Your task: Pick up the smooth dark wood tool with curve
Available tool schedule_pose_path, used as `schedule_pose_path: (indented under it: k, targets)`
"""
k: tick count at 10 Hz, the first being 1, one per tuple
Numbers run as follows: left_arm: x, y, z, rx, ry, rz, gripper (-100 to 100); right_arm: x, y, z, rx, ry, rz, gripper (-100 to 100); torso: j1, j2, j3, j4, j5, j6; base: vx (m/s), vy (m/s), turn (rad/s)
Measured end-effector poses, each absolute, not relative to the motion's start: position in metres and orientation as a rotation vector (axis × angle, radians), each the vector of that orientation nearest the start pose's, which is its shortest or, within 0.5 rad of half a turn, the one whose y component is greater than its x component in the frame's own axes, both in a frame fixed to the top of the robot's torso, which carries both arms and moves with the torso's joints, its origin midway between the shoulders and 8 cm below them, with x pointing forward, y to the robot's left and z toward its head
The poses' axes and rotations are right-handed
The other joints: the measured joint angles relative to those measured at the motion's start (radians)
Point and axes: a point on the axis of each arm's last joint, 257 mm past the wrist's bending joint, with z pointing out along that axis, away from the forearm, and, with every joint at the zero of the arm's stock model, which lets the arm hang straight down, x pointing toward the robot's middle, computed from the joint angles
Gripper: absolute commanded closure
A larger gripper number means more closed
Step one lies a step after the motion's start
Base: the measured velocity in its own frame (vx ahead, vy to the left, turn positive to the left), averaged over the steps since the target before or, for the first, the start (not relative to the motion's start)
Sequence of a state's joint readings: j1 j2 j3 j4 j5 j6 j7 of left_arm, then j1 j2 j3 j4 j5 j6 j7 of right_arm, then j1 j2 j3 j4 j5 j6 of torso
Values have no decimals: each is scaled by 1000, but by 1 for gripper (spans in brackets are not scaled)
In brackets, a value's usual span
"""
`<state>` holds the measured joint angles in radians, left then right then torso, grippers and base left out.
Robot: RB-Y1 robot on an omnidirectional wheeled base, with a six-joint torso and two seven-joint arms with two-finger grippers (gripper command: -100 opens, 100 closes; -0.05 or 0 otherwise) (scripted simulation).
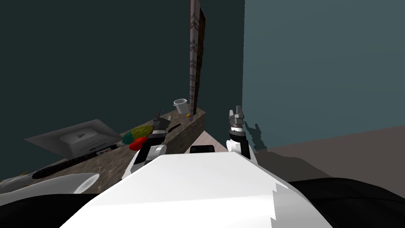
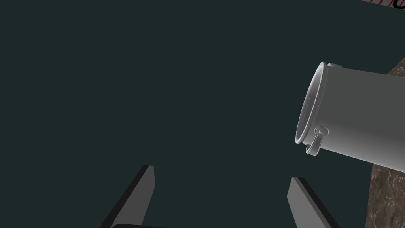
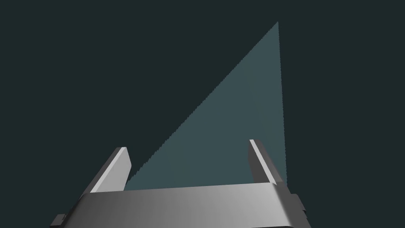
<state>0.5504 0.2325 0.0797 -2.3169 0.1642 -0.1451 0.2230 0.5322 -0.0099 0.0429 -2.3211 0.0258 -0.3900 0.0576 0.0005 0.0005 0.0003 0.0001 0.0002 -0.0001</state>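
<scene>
A small, dark, slightly curved tool (image 1: pixel 174 127) lies on the mottled brown counter (image 1: pixel 186 130), just right of my left gripper (image 1: pixel 159 117). That gripper hovers over the counter, and the left wrist view has it (image 2: pixel 221 198) open with nothing between the fingers. It looks past a white bucket-like cup (image 2: pixel 356 118) at a dark wall. My right gripper (image 1: pixel 236 113) is raised off the counter's right end, over the floor. In its wrist view it (image 3: pixel 188 162) stands open and empty.
On the counter are the white cup (image 1: pixel 180 105), a small orange thing (image 1: pixel 188 115), green (image 1: pixel 141 130) and red (image 1: pixel 137 144) items, a grey slanted box (image 1: pixel 79 138), a long black stick (image 1: pixel 67 163) and a white bowl (image 1: pixel 71 184). A tall patterned board (image 1: pixel 194 59) leans at the back.
</scene>
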Motion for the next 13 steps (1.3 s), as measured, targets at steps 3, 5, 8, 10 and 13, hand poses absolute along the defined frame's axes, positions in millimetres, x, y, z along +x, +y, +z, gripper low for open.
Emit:
schedule_pose_path:
  k: [3, 5, 8, 10, 13]
  targets:
    - [383, 325, -57, -1061, 915, -1367, -100, 354, -267, 10, 695, 719, 1241, 0, 0, 0, 0, 0, 0, 0, -10, 5, -40]
    - [383, 332, -68, -1112, 943, -1344, -100, 354, -267, 10, 695, 719, 1241, 0, 0, 0, 0, 0, 0, 0, -11, 7, -29]
    - [387, 343, -81, -1182, 977, -1312, -100, 354, -267, 10, 695, 719, 1241, 0, 0, 0, 0, 0, 0, 0, -10, 5, -52]
    - [387, 351, -95, -1235, 999, -1286, -100, 354, -267, 10, 695, 719, 1241, 0, 0, 0, 0, 0, 0, 0, -14, 6, -87]
    - [387, 361, -110, -1313, 1026, -1248, -100, 354, -267, 10, 695, 719, 1241, 0, 0, 0, 0, 0, 0, 0, -10, 5, -60]
